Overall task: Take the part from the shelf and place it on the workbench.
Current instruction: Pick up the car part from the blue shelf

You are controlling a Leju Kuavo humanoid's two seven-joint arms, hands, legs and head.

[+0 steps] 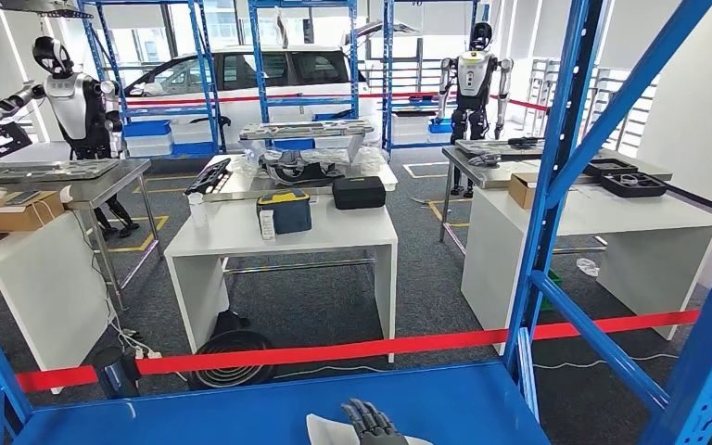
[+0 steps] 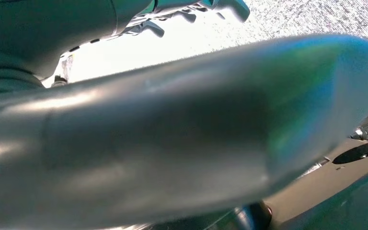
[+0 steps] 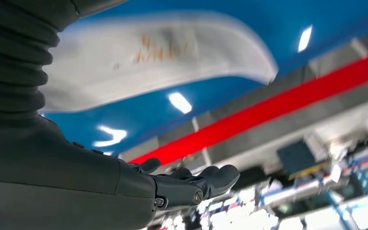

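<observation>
A white flat part point(image 1: 326, 432) lies on the blue shelf board point(image 1: 241, 413) at the bottom of the head view. My right hand point(image 1: 371, 422) reaches over its right end with fingers stretched forward, holding nothing. In the right wrist view the part point(image 3: 158, 52) is a blurred white shape with orange marks on the blue board point(image 3: 139, 110), and the right hand point(image 3: 191, 184) stays flat, apart from it. My left hand point(image 2: 182, 143) shows a big grey thumb close to the camera, with dark fingers point(image 2: 191, 9) away from it and nothing between them.
Blue shelf posts point(image 1: 556, 176) and a diagonal brace point(image 1: 603, 348) frame the right side. Red barrier tape point(image 1: 408, 346) runs beyond the shelf. A white workbench point(image 1: 283, 236) with a dark case stands ahead, another white table point(image 1: 612, 222) at right. Other robots stand farther back.
</observation>
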